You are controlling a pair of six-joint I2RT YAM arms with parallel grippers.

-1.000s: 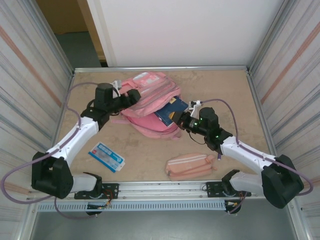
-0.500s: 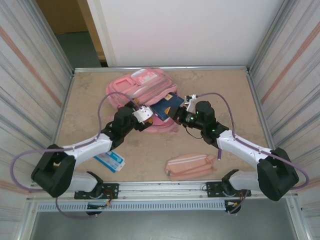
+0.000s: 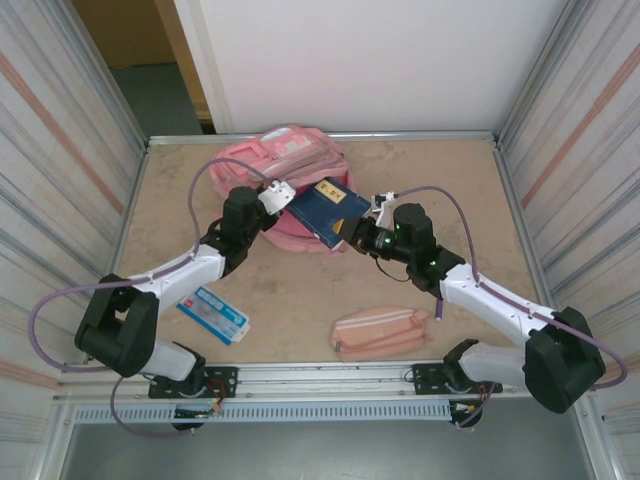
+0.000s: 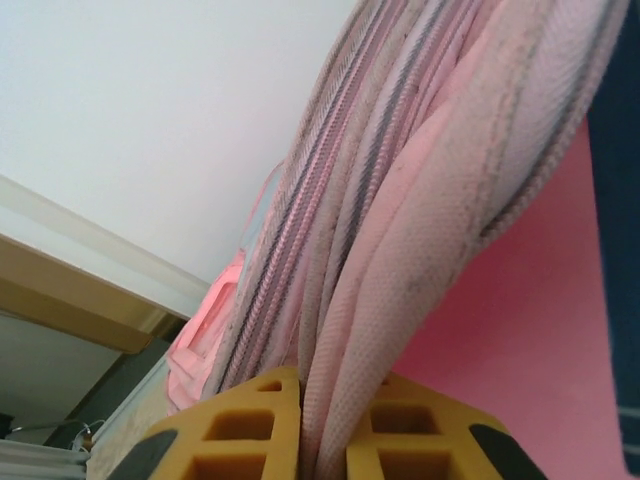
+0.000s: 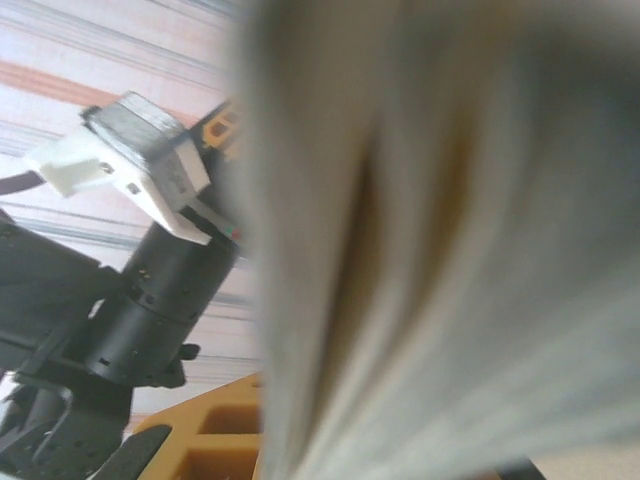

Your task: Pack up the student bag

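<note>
The student bag (image 3: pixel 293 158) is a soft pink backpack lying at the back of the table. My left gripper (image 3: pixel 283 196) is shut on its front opening edge. In the left wrist view the yellow fingers (image 4: pixel 240 425) pinch a pink zip-trimmed fabric rim (image 4: pixel 400 290). A dark blue book (image 3: pixel 328 208) is tilted over the bag's opening, with my right gripper (image 3: pixel 350 236) shut on its near corner. Blurred pale pages of that book (image 5: pixel 440 250) crowd the right wrist view, beside one yellow finger (image 5: pixel 200 440).
A small pink pencil pouch (image 3: pixel 380 333) lies near the front edge, right of centre. A blue-and-white flat packet (image 3: pixel 213 314) lies at the front left. Corrugated walls (image 3: pixel 60 180) close both sides. My left arm's wrist (image 5: pixel 150 300) stands close to the right gripper.
My left gripper has turned at the bag's front and shut on the opening edge. The bag has shifted toward the back wall. The book has risen over it.
</note>
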